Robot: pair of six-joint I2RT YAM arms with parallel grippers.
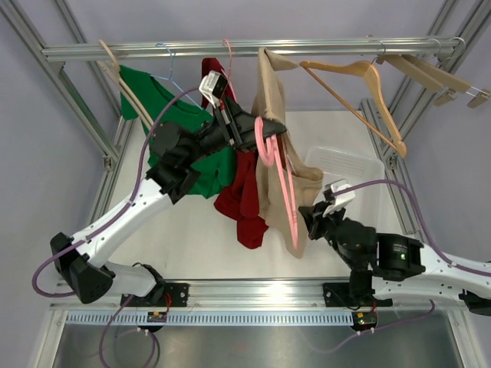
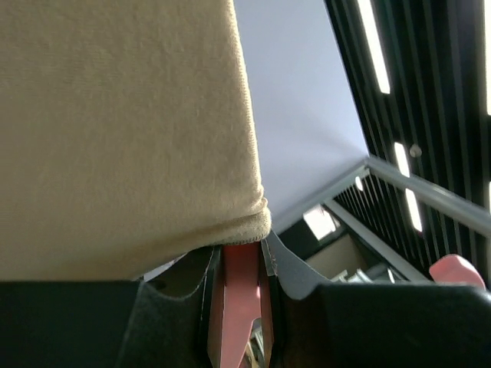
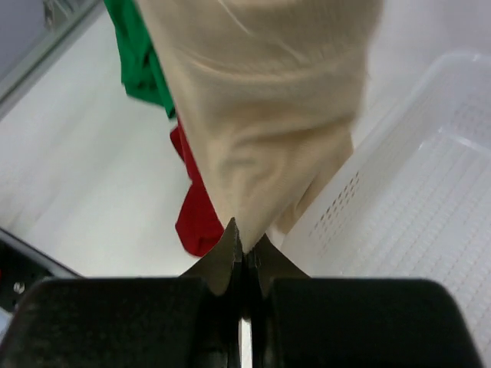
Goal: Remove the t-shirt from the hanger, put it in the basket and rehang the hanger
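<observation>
A beige t-shirt [image 1: 274, 92] hangs below the top rail, above the table, draped over a pink hanger [image 1: 270, 147]. My left gripper [image 1: 270, 132] is shut on that hanger; in the left wrist view the pink hanger [image 2: 238, 295] sits clamped between the fingers, right under the beige t-shirt's hem [image 2: 115, 130]. My right gripper [image 1: 308, 218] is low and to the right, shut on the shirt's bottom edge. The right wrist view has the beige t-shirt [image 3: 261, 115] pinched into a point at the right gripper [image 3: 244, 249].
A green shirt [image 1: 188, 146] and a red shirt [image 1: 245, 201] hang just left of the beige one. Bare wooden hangers [image 1: 368, 88] hang on the rail [image 1: 153, 52] to the right. A white perforated basket [image 1: 349, 162] stands on the table behind my right gripper.
</observation>
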